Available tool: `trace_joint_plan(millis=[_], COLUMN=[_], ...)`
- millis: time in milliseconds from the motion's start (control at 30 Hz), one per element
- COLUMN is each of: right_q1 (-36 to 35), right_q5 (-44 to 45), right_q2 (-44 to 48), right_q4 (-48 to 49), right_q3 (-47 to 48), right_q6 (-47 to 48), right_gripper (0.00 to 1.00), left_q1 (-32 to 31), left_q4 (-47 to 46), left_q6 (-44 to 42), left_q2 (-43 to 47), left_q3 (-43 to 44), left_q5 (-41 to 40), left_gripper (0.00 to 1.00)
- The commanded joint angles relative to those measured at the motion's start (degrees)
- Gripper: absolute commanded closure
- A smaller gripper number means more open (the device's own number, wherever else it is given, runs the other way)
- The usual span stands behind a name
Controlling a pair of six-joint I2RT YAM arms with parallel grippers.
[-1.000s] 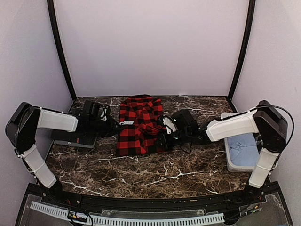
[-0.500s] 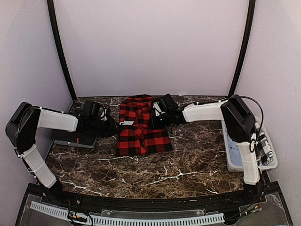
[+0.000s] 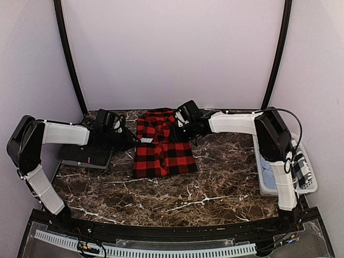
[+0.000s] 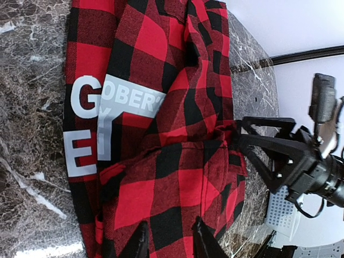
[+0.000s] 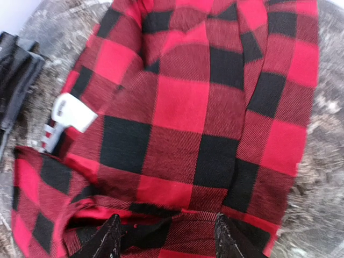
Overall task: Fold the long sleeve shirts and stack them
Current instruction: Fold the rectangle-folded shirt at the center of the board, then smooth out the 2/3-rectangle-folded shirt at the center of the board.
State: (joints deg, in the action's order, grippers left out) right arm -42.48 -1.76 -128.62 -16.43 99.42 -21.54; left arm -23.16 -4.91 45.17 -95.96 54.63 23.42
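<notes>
Viewing from the top camera: the red-and-black flannel shirt (image 3: 163, 148) lies folded at the centre of the marble table (image 3: 215, 188). The left arm (image 3: 64, 134) reaches rightwards, low and nearly level, with the left gripper (image 3: 130, 143) at the shirt's left edge. The right arm (image 3: 231, 122) stretches leftwards from the right side, with the right gripper (image 3: 179, 133) at the shirt's upper right edge. Left wrist view: the fingers (image 4: 141, 243) at the bottom of the frame stand partly apart over the check cloth; whether they pinch it cannot be told. At left, white lettering (image 4: 86, 129) shows. Right wrist view: the fingers (image 5: 110, 239) are spread wide, released, with rumpled cloth between them.
</notes>
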Motion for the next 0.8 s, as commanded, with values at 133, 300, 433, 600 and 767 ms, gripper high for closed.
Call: trace_joint_plan(millis=[133, 300, 433, 600, 767], right_q1=[-0.1, -1.0, -1.9, -2.3, -2.1], right_q5=[-1.1, -3.3, -6.3, -10.3, -12.6], right_q2=[11.3, 14.3, 13.4, 9.0, 2.9], right_q4=[0.9, 1.9, 3.3, 4.1, 3.8], right_q3=[-4.8, -9.8, -11.6, -9.5, -3.5], right_q6=[-0.6, -2.1, -2.9, -4.4, -5.4], right_gripper=[0.55, 0.62, 0.69, 0.74, 0.76], left_q1=[-0.1, 0.0, 0.0, 0.1, 0.1], left_q4=[4.5, 5.9, 5.9, 5.1, 5.1], left_q6=[-3.7, -4.5, -4.7, -4.8, -5.1], left_q2=[-3.3, -5.5, -6.8, -8.1, -9.1], left_q3=[4.1, 6.0, 6.6, 7.4, 8.4], left_q5=[-4.4, -4.8, -4.8, -4.1, -3.9], left_gripper=[0.69, 0.64, 0.64, 0.69, 0.80])
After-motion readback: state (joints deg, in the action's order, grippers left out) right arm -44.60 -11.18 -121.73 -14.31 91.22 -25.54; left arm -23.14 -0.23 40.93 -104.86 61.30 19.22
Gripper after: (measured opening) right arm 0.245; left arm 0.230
